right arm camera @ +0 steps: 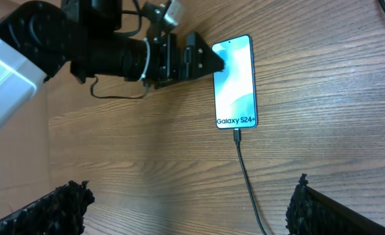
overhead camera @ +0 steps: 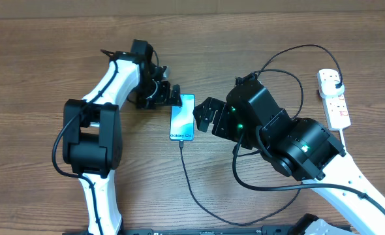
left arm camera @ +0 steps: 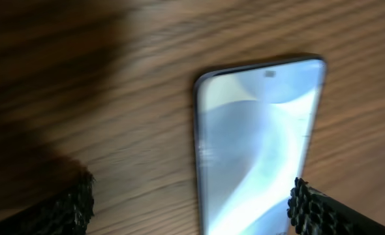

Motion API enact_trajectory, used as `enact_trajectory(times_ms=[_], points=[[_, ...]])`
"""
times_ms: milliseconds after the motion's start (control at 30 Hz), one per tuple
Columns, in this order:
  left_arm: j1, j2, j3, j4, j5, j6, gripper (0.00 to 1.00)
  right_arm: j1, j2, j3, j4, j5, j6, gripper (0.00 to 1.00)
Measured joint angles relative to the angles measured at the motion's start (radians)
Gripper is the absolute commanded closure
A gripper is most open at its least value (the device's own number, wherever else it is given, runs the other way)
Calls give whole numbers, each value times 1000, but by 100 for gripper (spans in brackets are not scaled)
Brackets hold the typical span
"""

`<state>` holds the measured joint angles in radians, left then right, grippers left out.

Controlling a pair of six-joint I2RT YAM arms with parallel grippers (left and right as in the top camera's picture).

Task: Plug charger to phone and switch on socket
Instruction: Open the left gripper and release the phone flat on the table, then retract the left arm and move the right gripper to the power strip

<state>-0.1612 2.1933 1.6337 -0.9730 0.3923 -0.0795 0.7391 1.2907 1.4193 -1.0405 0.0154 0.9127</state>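
Desk (overhead camera: 36,52): brown wood-grain top, grain running left to right, fills every view. Light even, shadows soft. Overhead view shows a pale strip past the far edge.

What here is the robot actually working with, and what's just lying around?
Part of the job: phone; charger; socket.
Just there: only the wooden table underneath.

Overhead: you look straight down on the whole table (overhead camera: 36,65).
Left wrist: very near the phone (left arm camera: 258,143), blurred.
Right wrist: farther back, looking down on it.
Shared: phone, all three views.
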Motion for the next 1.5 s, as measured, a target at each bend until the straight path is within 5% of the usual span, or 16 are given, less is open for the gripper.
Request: enact_trajectory(times_ms=[367,533,633,967,1200,1500], points=[[38,-121,-56,-26,-121,0,0,-6,0,0,-82,92,0,3],[37,-359,-56,18,-133,-1,0,-89,0,0,-190,130,5,66],[37,-518,-55,45,-140,-5,0,-175,0,0,-248,135,27,79],[37,-933,-53,14,-275,-72,0,-740,21,0,-226,83,-86,83],[37,-1191,-53,-80,-372,-104,0,-1081,229,18,-175,-39,-227,91],[37,-1464,-49,-270,-557,-129,0,-1254,594,210,-149,-108,-317,93]])
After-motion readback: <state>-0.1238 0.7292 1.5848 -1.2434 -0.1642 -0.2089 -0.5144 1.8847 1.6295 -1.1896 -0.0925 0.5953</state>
